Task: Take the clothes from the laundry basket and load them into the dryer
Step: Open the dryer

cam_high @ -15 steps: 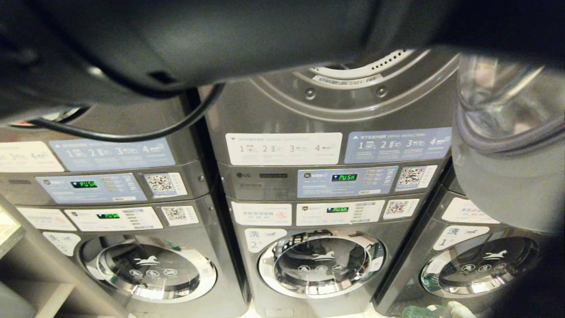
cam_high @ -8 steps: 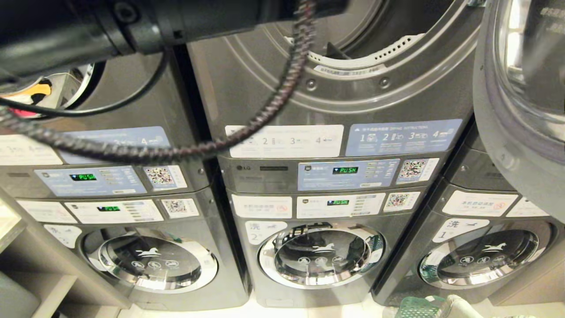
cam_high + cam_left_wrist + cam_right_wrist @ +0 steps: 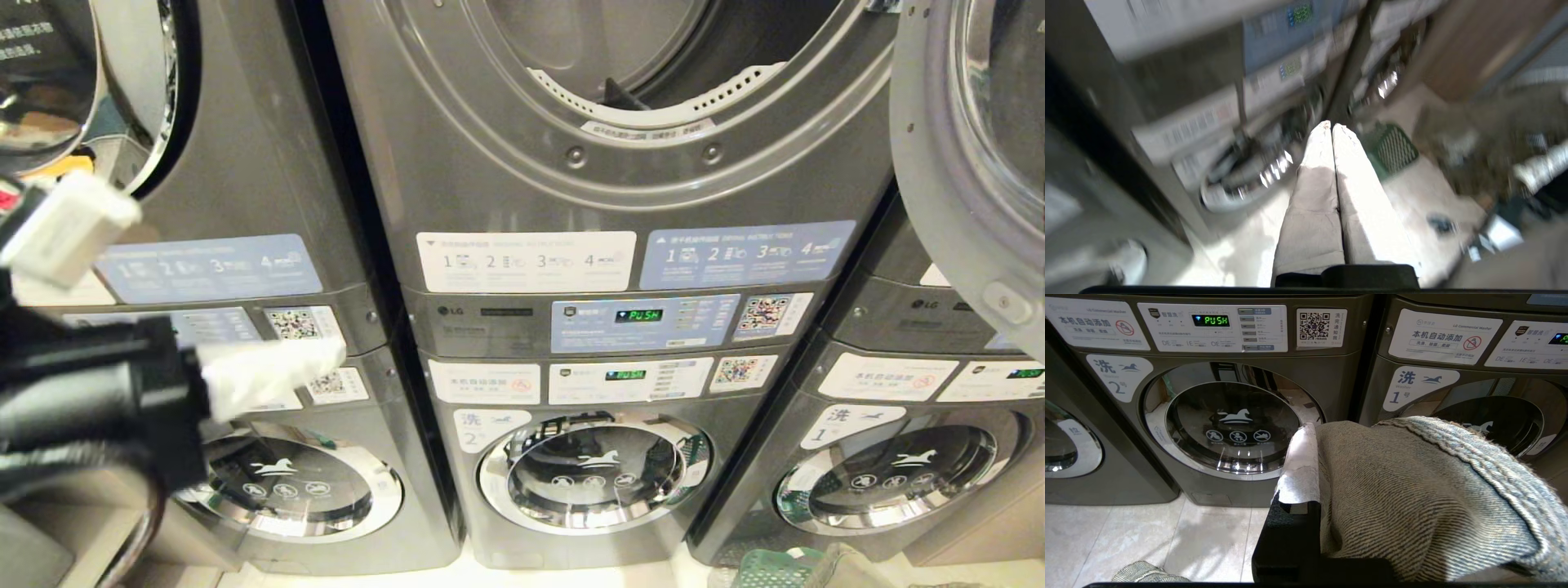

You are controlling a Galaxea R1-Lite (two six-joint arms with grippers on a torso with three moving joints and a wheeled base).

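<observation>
The dryer [image 3: 571, 155] stands at top centre in the head view, its drum open and its door [image 3: 963, 163] swung out to the right. My left gripper [image 3: 331, 359] hangs low at the left, in front of the left machine stack, white fingers [image 3: 1327, 163] pressed together and empty. In the left wrist view it [image 3: 1331, 124] points down toward the floor near the green laundry basket [image 3: 1396, 149]. My right gripper [image 3: 1314, 428] is low before the washers, shut on a denim garment [image 3: 1412, 490] that drapes over it and hides one finger. The basket's rim [image 3: 767, 567] shows at the bottom of the head view.
Three stacks of grey machines fill the head view, with closed washer doors [image 3: 592, 474] below the control panels [image 3: 637, 327]. The open dryer door juts into the space at the right. More cloth [image 3: 1147, 573] lies on the pale tiled floor [image 3: 1106, 539].
My left arm, which crossed the top of the head view in front of the dryer, has swung down to the lower left. The dryer opening now shows unobstructed. The right gripper has kept still.
</observation>
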